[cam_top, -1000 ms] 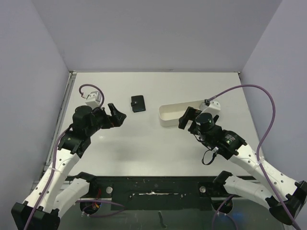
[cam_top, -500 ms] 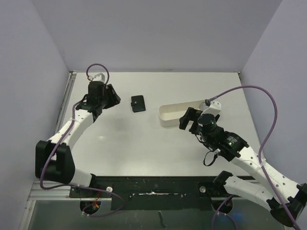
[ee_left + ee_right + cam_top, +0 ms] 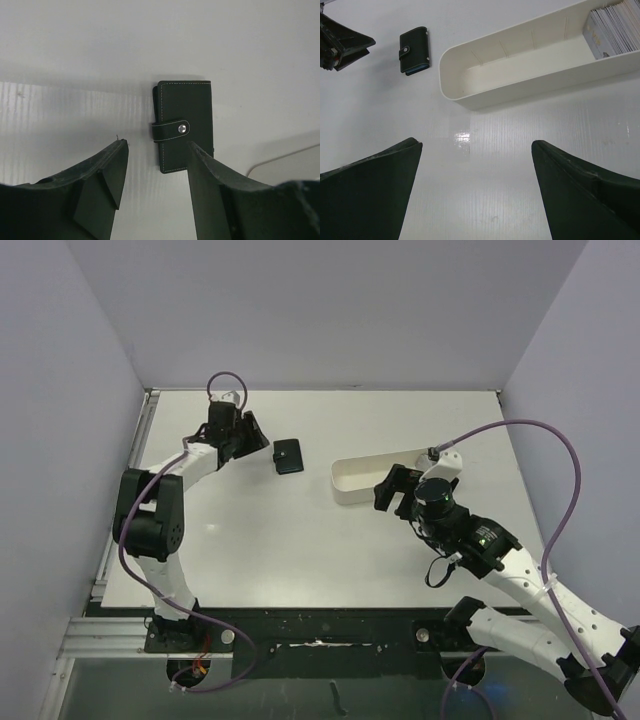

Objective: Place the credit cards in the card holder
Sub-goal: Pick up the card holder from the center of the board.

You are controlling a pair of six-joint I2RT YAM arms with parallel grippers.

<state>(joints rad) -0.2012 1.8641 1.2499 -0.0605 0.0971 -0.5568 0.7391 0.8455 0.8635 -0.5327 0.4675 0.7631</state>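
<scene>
l gripper (image 3: 256,436) now sits at far-left of table (image 3: 300,540), just beside the card holder (image 3: 288,456) on its left, not touching. 1 s ago it was nearer the base and further left; 0.5 s ago about halfway, so the l arm has swung out and away, forearm now stretched along the table's left side w/ the elbow folded back. l wrist view: l gripper (image 3: 157,147) has fingers partly open w/ nothing pinched, and the card holder (image 3: 184,127) shows past and between the tips, lying flat, closed, snap tab fastened across its front. holder position is unchanged across all three top frames: far centre-left of table, left of the white tray (image 3: 350,485) and well apart from it. r gripper (image 3: 392,487) has barely shifted since 1 s ago, hanging at the near side of the tray's left end. r wrist view: r gripper (image 3: 476,145) has fingers spread w/ bare table between them, gripping nothing. white tray (image 3: 545,82) lies ahead of it, with the credit cards (image 3: 615,27) stacked on edge in its right end, rest of the tray floor bare. same view also shows the card holder (image 3: 414,50) beyond the tray's rounded end, a bluish edge visible along one side. cards can't be made out in the top view. tray hasn't moved either.
</scene>
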